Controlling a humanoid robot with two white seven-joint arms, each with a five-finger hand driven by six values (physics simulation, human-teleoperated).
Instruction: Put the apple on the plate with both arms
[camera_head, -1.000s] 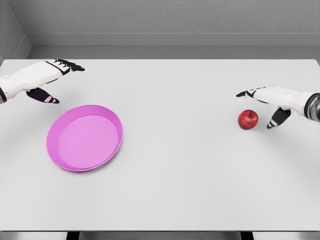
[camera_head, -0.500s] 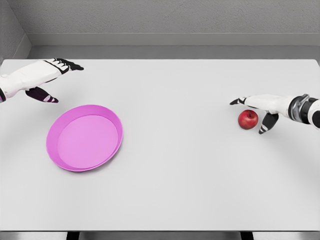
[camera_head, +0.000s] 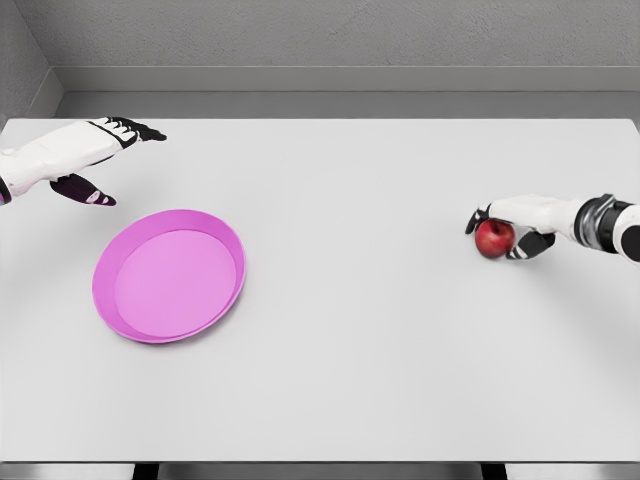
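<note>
1. The right hand (camera_head: 520, 222) is wrapped around the red apple (camera_head: 494, 239), fingers on top and thumb below.
2. The apple sits on the white table (camera_head: 350, 300), on the right side.
3. The pink plate (camera_head: 169, 276) is far off on the left.
4. The left hand (camera_head: 75, 155) is near the plate, fingers open wide, holding nothing.

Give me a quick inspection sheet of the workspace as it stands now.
Surface: white table, flat, bare in the middle.
Job's things: red apple at the right, on the table; pink plate at the left, nothing in it.
Clutter: nothing seen.
Hands: right hand curled around the apple; left hand open, behind the plate, holding nothing.
Cables: nothing seen.
Surroundings: grey wall behind the table.
</note>
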